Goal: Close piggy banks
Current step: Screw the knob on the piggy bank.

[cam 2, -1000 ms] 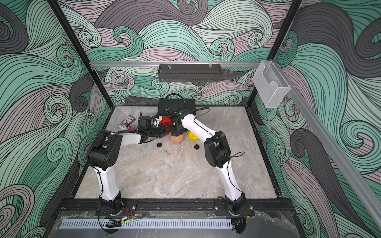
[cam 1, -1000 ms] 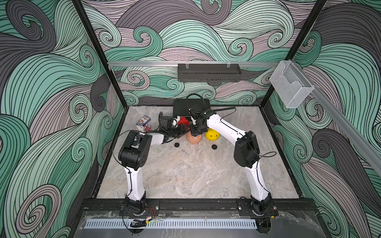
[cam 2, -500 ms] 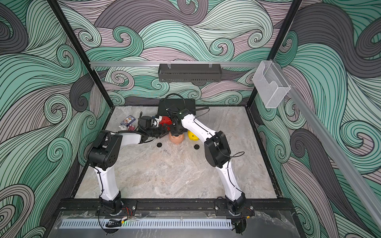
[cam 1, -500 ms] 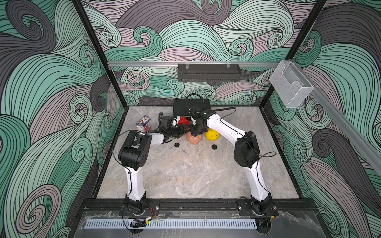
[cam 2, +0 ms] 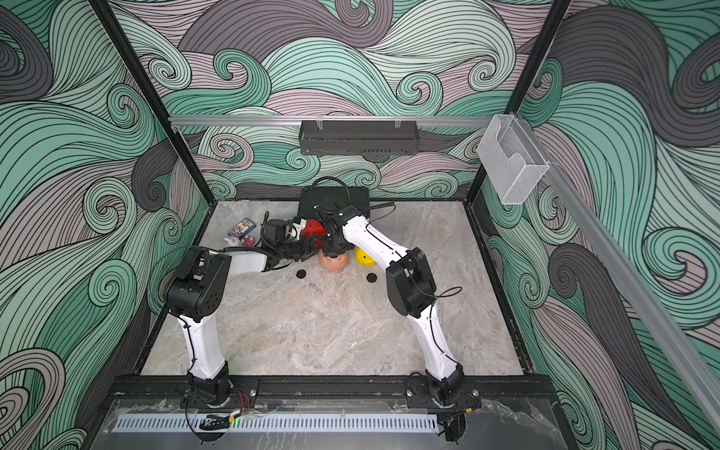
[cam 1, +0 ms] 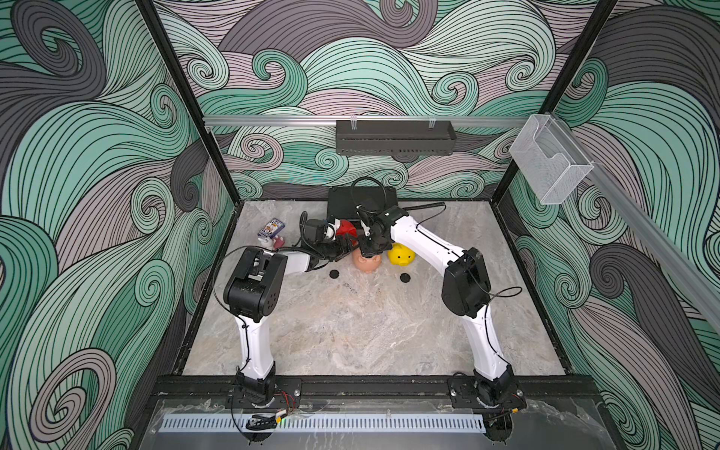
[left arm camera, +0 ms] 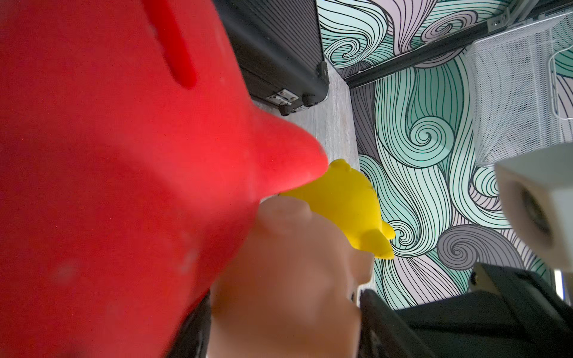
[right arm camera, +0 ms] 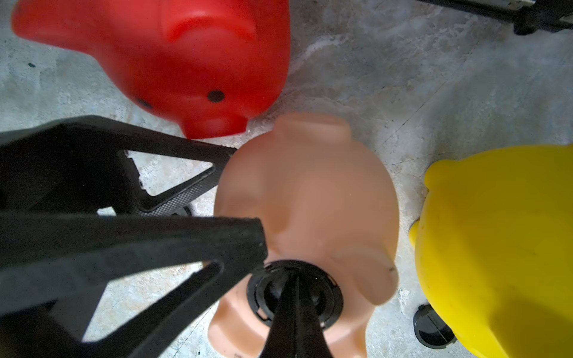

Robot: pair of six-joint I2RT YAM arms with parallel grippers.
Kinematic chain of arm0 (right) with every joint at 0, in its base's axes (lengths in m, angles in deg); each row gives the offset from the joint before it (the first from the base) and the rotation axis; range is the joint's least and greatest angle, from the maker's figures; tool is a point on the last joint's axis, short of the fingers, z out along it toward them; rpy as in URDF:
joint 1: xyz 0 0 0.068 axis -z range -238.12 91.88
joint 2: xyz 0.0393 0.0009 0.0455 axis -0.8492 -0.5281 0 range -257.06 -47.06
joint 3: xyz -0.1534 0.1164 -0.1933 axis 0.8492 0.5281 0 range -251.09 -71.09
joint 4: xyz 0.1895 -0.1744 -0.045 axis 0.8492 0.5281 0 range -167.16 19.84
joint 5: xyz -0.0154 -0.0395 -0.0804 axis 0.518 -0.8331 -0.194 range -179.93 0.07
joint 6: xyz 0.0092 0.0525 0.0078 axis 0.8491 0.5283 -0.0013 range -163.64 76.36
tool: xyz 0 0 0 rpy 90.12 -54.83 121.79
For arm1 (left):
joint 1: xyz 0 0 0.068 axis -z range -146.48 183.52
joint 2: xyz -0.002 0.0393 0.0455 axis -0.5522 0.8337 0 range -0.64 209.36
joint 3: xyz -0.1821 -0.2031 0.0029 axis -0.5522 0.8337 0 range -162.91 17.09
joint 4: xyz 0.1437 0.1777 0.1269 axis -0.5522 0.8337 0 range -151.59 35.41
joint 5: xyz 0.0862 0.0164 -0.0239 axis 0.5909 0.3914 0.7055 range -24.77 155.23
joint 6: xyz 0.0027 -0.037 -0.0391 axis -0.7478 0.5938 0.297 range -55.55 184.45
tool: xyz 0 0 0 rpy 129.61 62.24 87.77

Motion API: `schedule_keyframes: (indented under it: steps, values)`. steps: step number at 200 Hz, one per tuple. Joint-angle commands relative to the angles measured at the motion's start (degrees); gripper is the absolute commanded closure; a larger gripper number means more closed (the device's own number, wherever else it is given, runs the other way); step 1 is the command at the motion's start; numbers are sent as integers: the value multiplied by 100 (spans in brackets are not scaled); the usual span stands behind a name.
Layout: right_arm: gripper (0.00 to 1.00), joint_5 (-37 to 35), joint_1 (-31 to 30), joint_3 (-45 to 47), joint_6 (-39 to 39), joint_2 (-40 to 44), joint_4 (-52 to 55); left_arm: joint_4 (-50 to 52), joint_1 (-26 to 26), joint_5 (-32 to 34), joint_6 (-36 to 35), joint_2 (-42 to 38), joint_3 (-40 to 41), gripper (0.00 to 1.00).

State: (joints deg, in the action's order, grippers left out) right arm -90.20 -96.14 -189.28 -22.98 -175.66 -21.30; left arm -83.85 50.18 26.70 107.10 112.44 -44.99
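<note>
Three piggy banks stand close together at the back middle of the table: red (cam 1: 346, 228), peach-pink (cam 1: 368, 264) and yellow (cam 1: 402, 257). The peach-pink one (right arm camera: 310, 192) lies belly up. My left gripper (cam 1: 348, 249) is shut on its sides; a black finger (left arm camera: 381, 325) shows against it on each side. A black round plug (right arm camera: 325, 291) sits in its belly hole. My right gripper (right arm camera: 294, 272) is shut, and its tips rest in the plug's centre. The red pig (right arm camera: 186, 62) and the yellow pig (right arm camera: 496, 248) stand upright on either side.
Two loose black plugs (cam 1: 334, 274) (cam 1: 405, 277) lie just in front of the pigs. A black case (cam 1: 362, 202) stands against the back wall. A small card box (cam 1: 271, 228) and a pink-white toy (cam 1: 272, 243) lie at the back left.
</note>
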Motion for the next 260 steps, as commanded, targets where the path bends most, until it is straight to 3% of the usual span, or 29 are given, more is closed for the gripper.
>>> schedule_keyframes:
  steps: [1, 260]
  values:
    - [100, -269, 7, 97, 78, 124, 358, 2, 22, 239, -100, 184, -82, 28]
    - [90, -330, -39, 44, -54, 388, 363, 2, 28, 231, -108, 144, -70, 28]
